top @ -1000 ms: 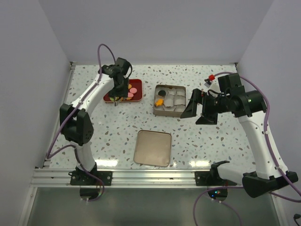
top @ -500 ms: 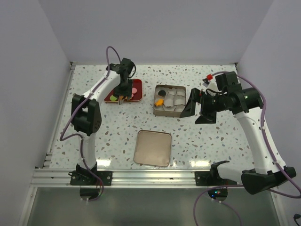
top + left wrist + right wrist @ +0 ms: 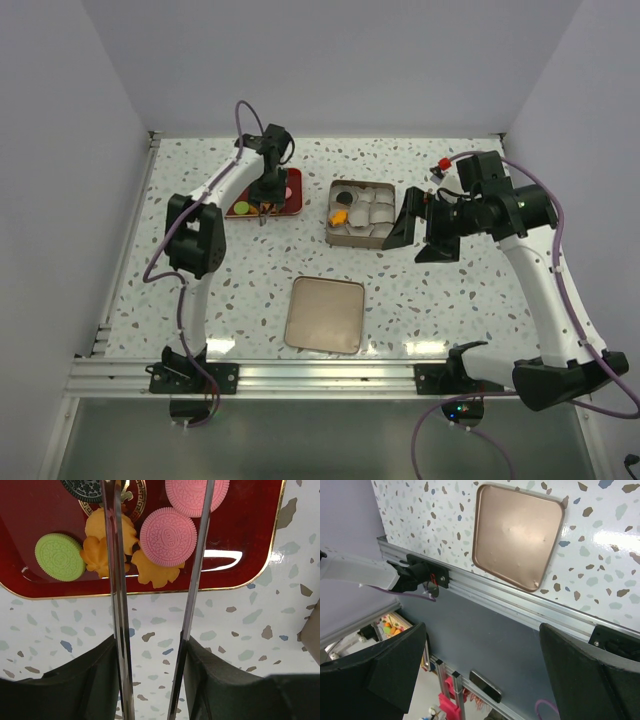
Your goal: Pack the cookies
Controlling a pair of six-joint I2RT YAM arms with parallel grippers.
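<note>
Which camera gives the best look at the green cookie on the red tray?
The left wrist view: the green cookie shows sharply, embossed pattern visible, lying on the red tray. The top external view shows only a small green dot. The right wrist view misses it.

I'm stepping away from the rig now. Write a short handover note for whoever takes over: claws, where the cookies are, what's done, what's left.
Left claw: open, empty, poised over the red tray, its fingers either side of a pink cookie.
Right claw: wide open, empty, beside the tin.
Cookies: most on the tray, pink, green, orange and one dark; a black and an orange one already sit in the tin's paper cups.
Lid lies on the table near the arms.
Left: move the tray cookies into the tin.
</note>
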